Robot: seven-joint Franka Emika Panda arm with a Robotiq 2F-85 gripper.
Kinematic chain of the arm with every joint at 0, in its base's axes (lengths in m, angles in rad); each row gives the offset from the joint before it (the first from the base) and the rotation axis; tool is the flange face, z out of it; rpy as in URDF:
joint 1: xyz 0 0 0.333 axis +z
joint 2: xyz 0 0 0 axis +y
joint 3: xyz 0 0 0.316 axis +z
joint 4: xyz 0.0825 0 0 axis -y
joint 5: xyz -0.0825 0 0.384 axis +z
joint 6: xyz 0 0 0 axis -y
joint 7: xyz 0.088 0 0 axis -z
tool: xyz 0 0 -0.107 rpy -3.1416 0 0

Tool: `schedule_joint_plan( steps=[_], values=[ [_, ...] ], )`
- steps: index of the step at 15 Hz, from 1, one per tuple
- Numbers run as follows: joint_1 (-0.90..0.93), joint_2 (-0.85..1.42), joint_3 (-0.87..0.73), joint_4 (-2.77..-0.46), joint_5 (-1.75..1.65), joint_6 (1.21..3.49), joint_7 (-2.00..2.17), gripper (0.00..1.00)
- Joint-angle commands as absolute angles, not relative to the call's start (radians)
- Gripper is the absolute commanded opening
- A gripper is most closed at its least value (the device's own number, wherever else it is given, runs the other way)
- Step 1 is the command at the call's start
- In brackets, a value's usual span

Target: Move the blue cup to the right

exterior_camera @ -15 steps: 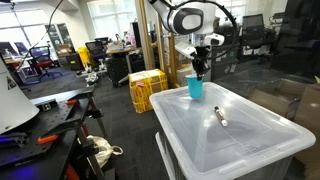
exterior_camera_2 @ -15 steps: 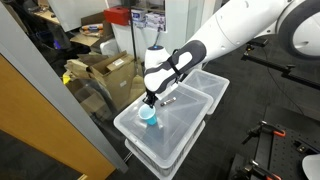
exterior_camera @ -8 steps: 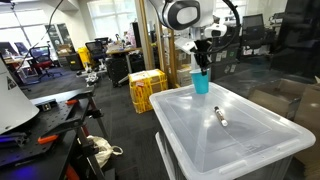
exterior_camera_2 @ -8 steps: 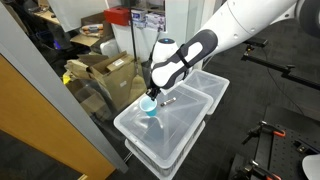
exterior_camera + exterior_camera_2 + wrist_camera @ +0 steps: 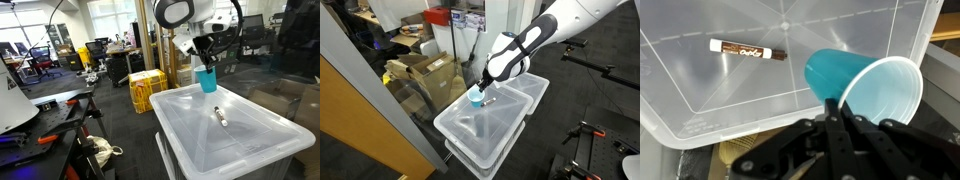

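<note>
The blue cup (image 5: 208,80) is a light-blue plastic cup held in the air above the clear plastic bin lid (image 5: 225,135). My gripper (image 5: 206,66) is shut on its rim. In an exterior view the cup (image 5: 475,96) hangs over the lid's far edge below my gripper (image 5: 480,87). In the wrist view the cup (image 5: 855,85) lies tilted, its open mouth facing the camera, with my gripper's fingers (image 5: 833,108) pinched on the rim. A white-and-brown marker (image 5: 747,50) lies on the lid.
The marker (image 5: 220,117) lies near the lid's middle. The lid tops a stack of clear bins (image 5: 485,125). A yellow crate (image 5: 147,88) stands on the floor behind. Cardboard boxes (image 5: 425,70) sit beyond the bins, near a glass wall.
My gripper has lifted the blue cup off the lid and carried it to the right in one exterior view, up and right in the other.
</note>
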State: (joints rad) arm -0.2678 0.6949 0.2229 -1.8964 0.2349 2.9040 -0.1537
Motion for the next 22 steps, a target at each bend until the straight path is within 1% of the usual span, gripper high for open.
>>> schedule_joint_plan(
  steps=[1, 5, 9, 15, 22],
  values=[
    [-0.403, 0.624, 0.330, -2.004, 0.297, 2.959, -0.240, 0.01],
    [-0.556, 0.600, 0.434, -2.048, 0.359, 2.968, -0.309, 0.01],
    [-0.648, 0.570, 0.471, -2.070, 0.399, 2.954, -0.341, 0.01],
    [-0.681, 0.539, 0.440, -2.062, 0.399, 2.934, -0.318, 0.01],
    [-0.658, 0.557, 0.377, -2.013, 0.384, 2.925, -0.295, 0.01]
  ],
)
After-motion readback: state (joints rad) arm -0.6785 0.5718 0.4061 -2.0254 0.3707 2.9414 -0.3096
